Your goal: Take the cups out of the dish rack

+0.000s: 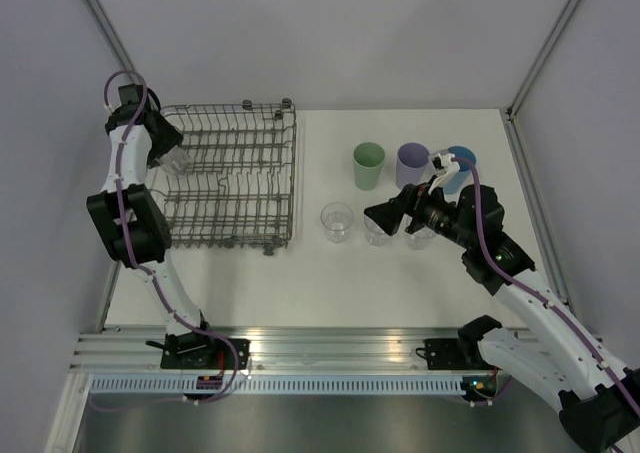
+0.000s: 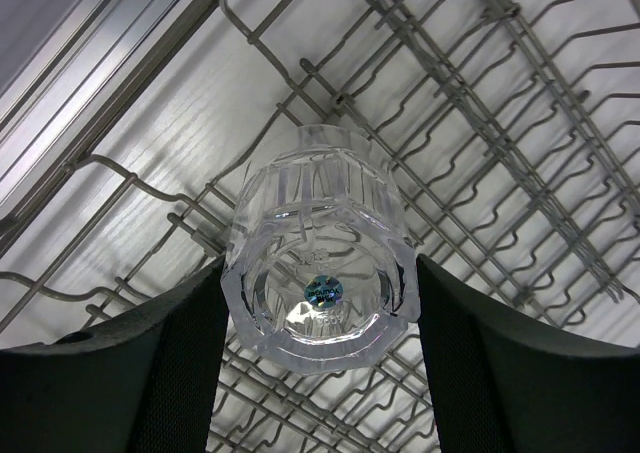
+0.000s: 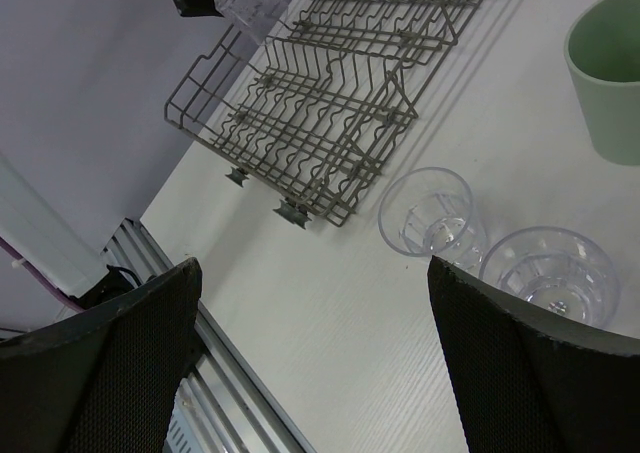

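Observation:
The grey wire dish rack (image 1: 293,173) stands on the left of the white table. At its left side my left gripper (image 1: 172,158) is shut on a clear ribbed cup (image 1: 178,161). In the left wrist view that cup (image 2: 320,233) sits between both fingers (image 2: 180,373), its stickered base towards the camera and the rack's wires (image 2: 480,103) behind it. A green cup (image 1: 368,165), a lavender cup (image 1: 412,163) and a blue cup (image 1: 460,163) stand on the right. My right gripper (image 1: 385,213) hangs open over three clear cups (image 1: 337,222), with nothing between its fingers (image 3: 120,353).
An aluminium rail (image 1: 330,348) runs along the table's near edge and shows in the right wrist view as the rail (image 3: 230,373). Grey walls close in the table at the back and both sides. The rack (image 3: 320,123) has small feet at its near edge.

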Motion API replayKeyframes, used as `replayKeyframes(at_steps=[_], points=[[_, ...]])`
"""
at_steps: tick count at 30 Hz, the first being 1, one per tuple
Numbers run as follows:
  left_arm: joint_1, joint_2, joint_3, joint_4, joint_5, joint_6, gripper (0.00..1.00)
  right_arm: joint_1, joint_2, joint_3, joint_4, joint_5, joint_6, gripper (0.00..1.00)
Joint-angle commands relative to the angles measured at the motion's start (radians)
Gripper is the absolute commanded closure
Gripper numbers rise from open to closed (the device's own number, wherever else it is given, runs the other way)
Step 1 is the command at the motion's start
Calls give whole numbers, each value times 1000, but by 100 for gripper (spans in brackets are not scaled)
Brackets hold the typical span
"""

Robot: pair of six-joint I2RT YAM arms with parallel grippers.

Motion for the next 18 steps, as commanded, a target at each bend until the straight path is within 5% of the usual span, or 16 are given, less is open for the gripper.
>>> replayKeyframes(at_steps=[1,10,18], points=[[1,-104,-6,9,63,16,98,-3,-12,24,24,10,-3,2],[3,-211,-127,46,131,-38,98,-3,-17,44,15,10,0,2],[3,-458,-307,134,270,-59,98,-3,6,44,63,-36,39,2]])
